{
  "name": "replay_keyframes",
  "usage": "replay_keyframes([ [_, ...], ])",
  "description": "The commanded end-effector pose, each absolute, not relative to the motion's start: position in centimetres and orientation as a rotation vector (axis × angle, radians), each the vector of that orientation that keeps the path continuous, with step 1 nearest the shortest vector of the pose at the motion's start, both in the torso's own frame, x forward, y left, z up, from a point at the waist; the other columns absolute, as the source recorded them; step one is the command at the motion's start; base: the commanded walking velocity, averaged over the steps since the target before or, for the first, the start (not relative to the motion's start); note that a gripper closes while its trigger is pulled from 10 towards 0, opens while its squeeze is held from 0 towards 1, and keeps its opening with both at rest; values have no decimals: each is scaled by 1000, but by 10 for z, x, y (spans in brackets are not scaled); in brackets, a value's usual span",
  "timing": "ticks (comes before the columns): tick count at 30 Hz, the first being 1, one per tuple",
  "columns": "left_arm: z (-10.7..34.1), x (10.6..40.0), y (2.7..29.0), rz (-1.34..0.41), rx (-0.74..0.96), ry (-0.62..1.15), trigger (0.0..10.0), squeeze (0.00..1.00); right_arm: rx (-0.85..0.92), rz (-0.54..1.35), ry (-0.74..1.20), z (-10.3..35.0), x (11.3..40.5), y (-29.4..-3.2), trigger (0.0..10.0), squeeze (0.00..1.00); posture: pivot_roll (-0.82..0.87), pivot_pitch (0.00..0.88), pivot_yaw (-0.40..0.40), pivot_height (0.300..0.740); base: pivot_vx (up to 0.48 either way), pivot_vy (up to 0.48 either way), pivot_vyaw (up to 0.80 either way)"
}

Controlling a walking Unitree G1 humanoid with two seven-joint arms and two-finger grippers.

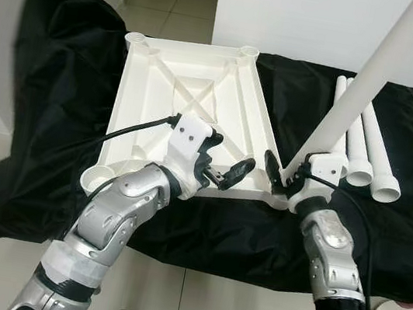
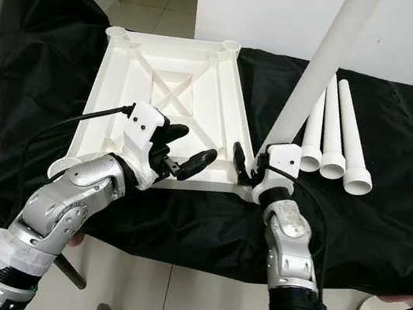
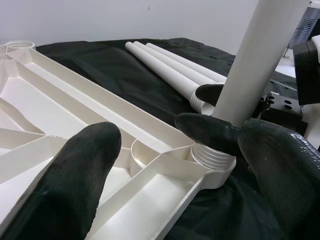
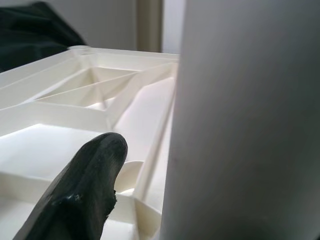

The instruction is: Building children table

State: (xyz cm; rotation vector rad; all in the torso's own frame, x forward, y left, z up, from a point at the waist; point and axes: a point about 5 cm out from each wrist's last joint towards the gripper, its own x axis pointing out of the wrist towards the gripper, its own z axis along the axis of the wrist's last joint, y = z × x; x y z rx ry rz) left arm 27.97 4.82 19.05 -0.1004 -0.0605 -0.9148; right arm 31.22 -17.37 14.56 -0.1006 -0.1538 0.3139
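Right end effector [image 1: 283, 175] open around long white plastic leg tube [image 1: 377, 72] at upturned white tabletop [image 1: 192, 98] corner socket; left end effector [image 1: 227, 172] released nearby. Risk of cross-threading through tilt.

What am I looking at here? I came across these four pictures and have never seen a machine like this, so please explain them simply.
It is a humanoid robot building a children's table. The two wide pictures come from cameras in its head, looking down; the two close-ups come from cameras on its wrists.

On a black cloth lies the white tabletop, upside down. Three spare white legs lie beside it.

The right gripper, with black fingers, is open around a fourth table leg standing tilted in the corner socket. The left gripper hovers open over the tabletop's near edge, holding nothing.
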Motion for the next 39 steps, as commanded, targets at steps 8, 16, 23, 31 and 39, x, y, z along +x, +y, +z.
replay_keyframes([
  [8, 194, 281, 49, -919, -94, -72, 10000, 0, -142, 454, -152, 149, 319, -180, 7686, 0, -1, 0, 29, 740, 0, 0, 0],
  [16, 194, 282, 50, -916, -91, -72, 10000, 0, -155, 479, -106, 144, 323, -193, 0, 0, 3, 0, 30, 740, 0, 0, 0],
  [23, 195, 281, 52, -911, -89, -72, 10000, 0, -62, 451, -54, 132, 325, -203, 7804, 0, 8, 0, 34, 740, 0, 0, 0],
  [31, 195, 281, 52, -917, -88, -70, 10000, 0, -85, 452, -49, 127, 324, -206, 10000, 0, 4, 0, 41, 740, 0, 0, 0],
  [39, 195, 281, 51, -924, -86, -68, 10000, 0, -85, 452, -11, 119, 323, -207, 10000, 0, 2, 0, 44, 740, 0, 0, 0],
])
